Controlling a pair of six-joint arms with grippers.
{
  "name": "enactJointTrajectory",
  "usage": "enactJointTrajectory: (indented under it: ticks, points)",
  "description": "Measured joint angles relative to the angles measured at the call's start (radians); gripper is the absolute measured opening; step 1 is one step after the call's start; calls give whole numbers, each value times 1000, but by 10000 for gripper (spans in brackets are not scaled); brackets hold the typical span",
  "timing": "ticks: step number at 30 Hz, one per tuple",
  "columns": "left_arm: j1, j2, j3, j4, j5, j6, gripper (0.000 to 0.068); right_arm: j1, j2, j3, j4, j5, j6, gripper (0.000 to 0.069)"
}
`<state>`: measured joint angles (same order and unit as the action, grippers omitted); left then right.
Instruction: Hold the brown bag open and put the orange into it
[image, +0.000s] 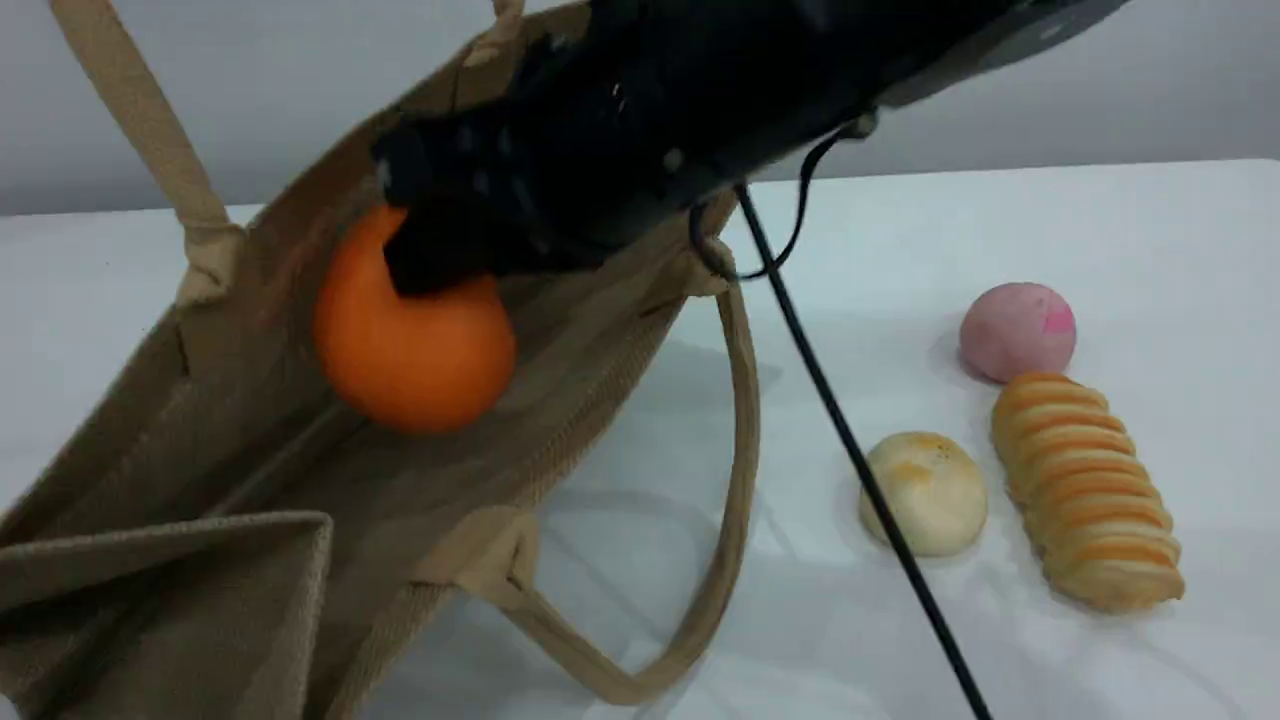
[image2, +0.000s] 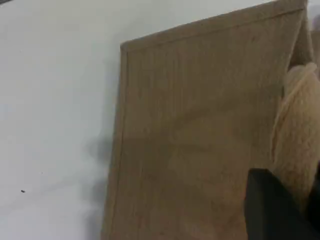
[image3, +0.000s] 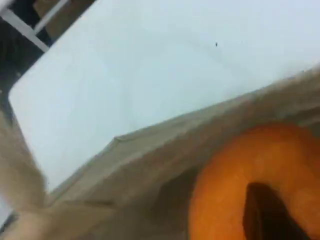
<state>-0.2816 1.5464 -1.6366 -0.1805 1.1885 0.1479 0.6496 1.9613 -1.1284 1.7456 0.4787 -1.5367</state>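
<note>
The brown bag (image: 250, 480) stands open at the left of the scene view, one beige handle (image: 150, 120) pulled taut up past the top edge, the other handle (image: 735, 470) hanging loose at its side. The orange (image: 415, 360) hangs inside the bag's mouth, with my right gripper (image: 440, 265) shut on its top. The right wrist view shows a dark fingertip (image3: 265, 215) on the orange (image3: 240, 180) above the bag's wall (image3: 150, 150). In the left wrist view my left gripper (image2: 275, 210) is shut on the beige handle (image2: 300, 140), over the bag's outer side (image2: 200, 125).
On the white table (image: 1000, 220) to the right of the bag lie a pink ball (image: 1017, 330), a pale round bun (image: 925, 492) and an orange-striped bread roll (image: 1085, 490). A black cable (image: 860, 460) runs down from the right arm past the bun.
</note>
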Motion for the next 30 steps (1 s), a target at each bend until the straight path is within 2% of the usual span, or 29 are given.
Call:
enactJointTrajectory:
  ticks: [10, 16, 19, 26, 30]
  points:
    - [0, -3, 0, -4, -6, 2, 81, 29, 46, -40, 1, -8, -1, 44]
    - [0, -3, 0, -4, -5, 4, 81, 32, 45, -47, 0, -22, -21, 93]
    - [0, -3, 0, -4, -5, 4, 81, 32, 45, -47, -1, -23, -34, 158]
    - [0, -3, 0, -4, -5, 4, 81, 32, 43, -47, 0, -23, -34, 414]
    - [0, -3, 0, -4, -18, 7, 81, 28, 27, -47, 0, -23, -34, 472]
